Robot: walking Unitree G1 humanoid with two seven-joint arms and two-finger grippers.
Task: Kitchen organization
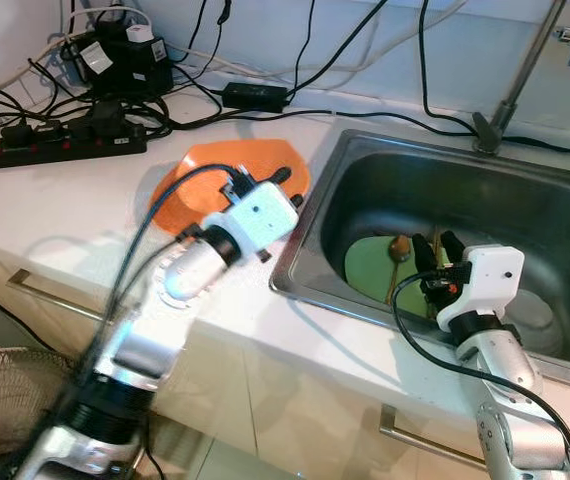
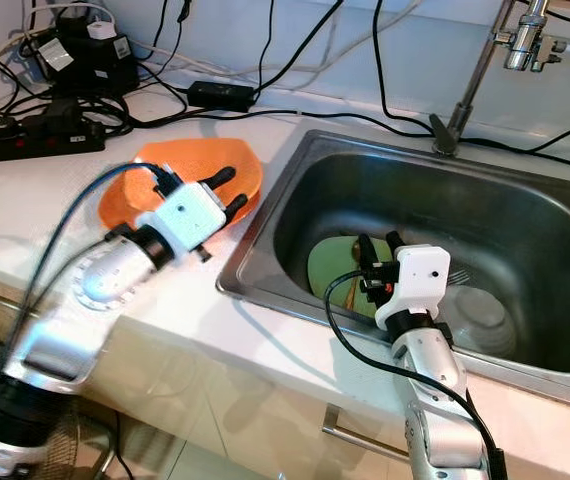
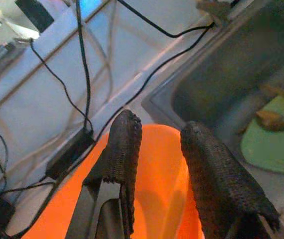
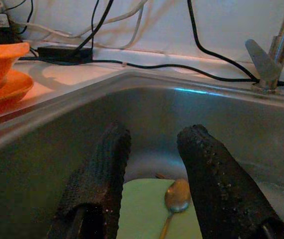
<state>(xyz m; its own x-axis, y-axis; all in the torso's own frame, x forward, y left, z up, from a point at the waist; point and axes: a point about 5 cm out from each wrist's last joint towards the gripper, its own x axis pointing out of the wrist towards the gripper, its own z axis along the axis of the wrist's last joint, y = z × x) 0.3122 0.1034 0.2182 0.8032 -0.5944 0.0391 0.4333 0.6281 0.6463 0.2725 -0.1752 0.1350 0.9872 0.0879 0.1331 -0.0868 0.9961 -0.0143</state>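
An orange bowl (image 1: 215, 165) sits on an orange plate (image 4: 7, 87) on the white counter, left of the sink. My left gripper (image 1: 287, 188) hovers over the bowl's sink-side rim, open, and the left wrist view shows orange between its fingers (image 3: 124, 144). A green plate (image 1: 370, 265) lies on the sink floor with a spoon (image 1: 399, 248) on it. My right gripper (image 1: 435, 248) is held level over the sink, well above the plate, open and holding nothing; the spoon (image 4: 177, 195) lies below its fingers.
The steel sink (image 1: 565, 200) has a faucet (image 1: 525, 70) behind it and a pale round dish (image 1: 540, 310) at its right. A power strip (image 1: 65, 145), a black adapter (image 1: 255, 96) and many cables crowd the back of the counter. A fan (image 1: 5, 390) stands on the floor at lower left.
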